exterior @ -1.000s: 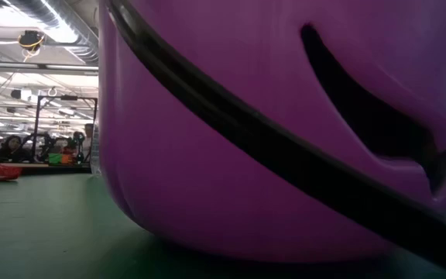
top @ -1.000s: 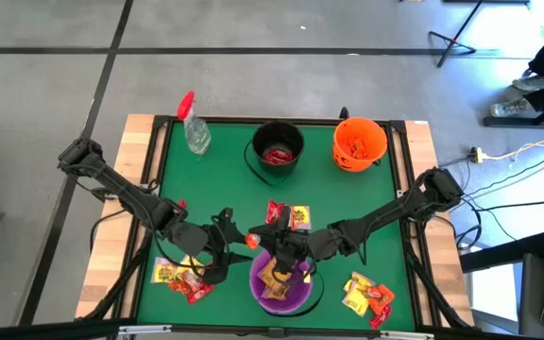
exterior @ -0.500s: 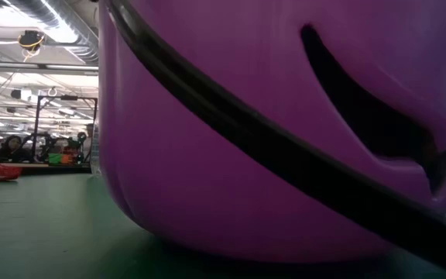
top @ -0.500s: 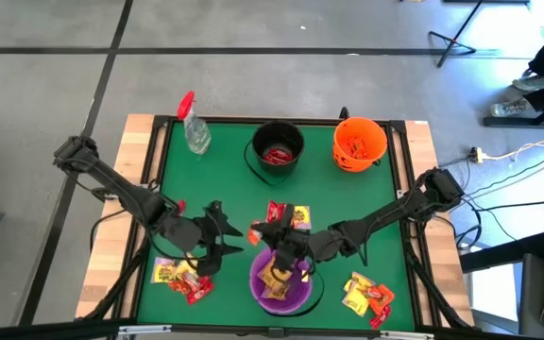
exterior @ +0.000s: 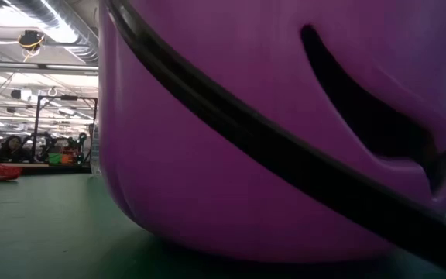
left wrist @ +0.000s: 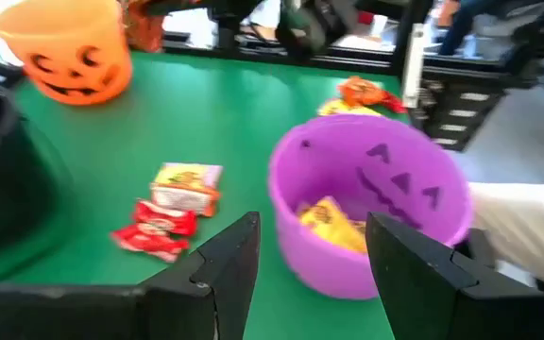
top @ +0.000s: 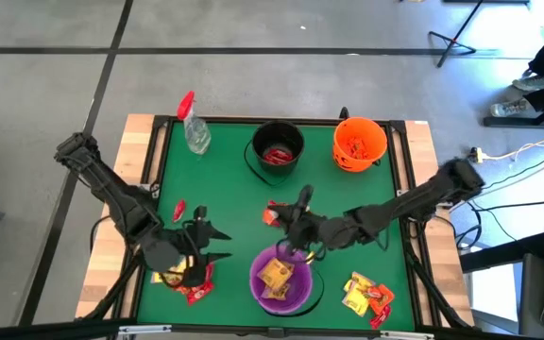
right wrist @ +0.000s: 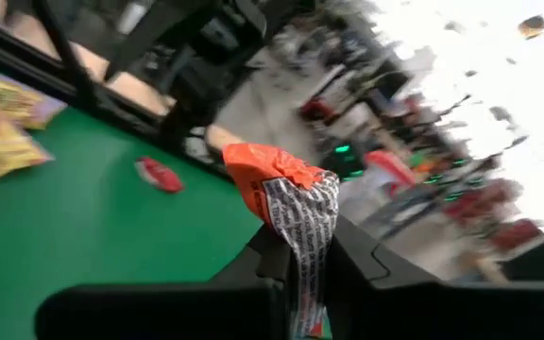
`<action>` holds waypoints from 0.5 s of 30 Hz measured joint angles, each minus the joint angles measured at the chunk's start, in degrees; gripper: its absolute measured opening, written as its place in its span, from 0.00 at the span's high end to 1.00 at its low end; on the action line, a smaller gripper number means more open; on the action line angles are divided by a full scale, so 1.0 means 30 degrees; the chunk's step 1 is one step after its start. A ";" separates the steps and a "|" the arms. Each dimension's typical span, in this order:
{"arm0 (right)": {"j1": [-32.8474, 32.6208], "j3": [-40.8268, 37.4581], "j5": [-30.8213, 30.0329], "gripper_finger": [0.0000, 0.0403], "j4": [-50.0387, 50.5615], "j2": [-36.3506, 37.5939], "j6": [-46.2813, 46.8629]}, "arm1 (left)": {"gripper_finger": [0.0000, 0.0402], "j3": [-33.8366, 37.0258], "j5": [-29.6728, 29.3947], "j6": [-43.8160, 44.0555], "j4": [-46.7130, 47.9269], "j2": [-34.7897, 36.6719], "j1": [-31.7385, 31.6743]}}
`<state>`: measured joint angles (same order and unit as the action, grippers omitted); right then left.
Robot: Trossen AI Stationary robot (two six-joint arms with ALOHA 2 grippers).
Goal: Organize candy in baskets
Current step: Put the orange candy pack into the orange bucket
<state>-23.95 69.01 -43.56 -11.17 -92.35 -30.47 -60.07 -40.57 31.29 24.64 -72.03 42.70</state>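
My right gripper [top: 278, 218] hovers above the green table between the black basket [top: 279, 149] and the purple basket [top: 281, 280], shut on an orange-red candy packet [right wrist: 286, 194]. The purple basket holds yellow candy [top: 277, 274], the black one red candy, and the orange basket [top: 359, 142] orange pieces. My left gripper [top: 218, 244] stands open left of the purple basket [left wrist: 376, 203], over loose candy [top: 182, 276]. In the left wrist view a yellow packet [left wrist: 185, 185] and a red packet [left wrist: 154, 231] lie flat on the table. My right gripper pinches the orange-red packet between its two fingers [right wrist: 270, 253] at the packet's lower, grey-printed part [right wrist: 300, 247]. The packet stands up out of the fingers with its orange end [right wrist: 263, 170] free, lifted clear of the table.
A clear spray bottle with a red trigger [top: 193, 127] stands at the far left. More candy lies near the right front corner [top: 366, 295], and one red piece [top: 178, 210] lies at the left. The purple basket [exterior: 269, 116] fills the low view.
My right gripper has risen from over the purple basket and gone toward the far edge, rolling its wrist, with the orange-red packet in it. My left gripper has drawn back from the purple basket toward the table's left edge, still open.
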 joint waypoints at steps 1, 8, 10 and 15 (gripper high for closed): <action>0.0239 0.0000 0.0456 0.91 0.1207 0.0546 0.0881 | 0.54 0.0000 -0.0513 0.0080 0.0294 0.0000 0.0286; 0.3305 0.0000 0.4990 0.90 1.0160 0.3844 0.7085 | 0.54 0.0260 -0.3848 0.0982 0.1754 0.0007 0.1776; 0.4279 0.0000 0.6215 0.90 1.2205 0.4597 0.8052 | 0.54 0.0721 -0.4644 0.1023 0.1774 0.0000 0.2027; 0.6448 -0.0015 0.7098 0.90 1.4877 0.6131 0.8896 | 0.54 0.2600 -0.5143 0.2774 0.1667 0.0001 0.2064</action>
<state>-4.60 68.97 -22.27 33.46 -73.96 -3.78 -52.27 -56.00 39.62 29.64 -72.03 48.89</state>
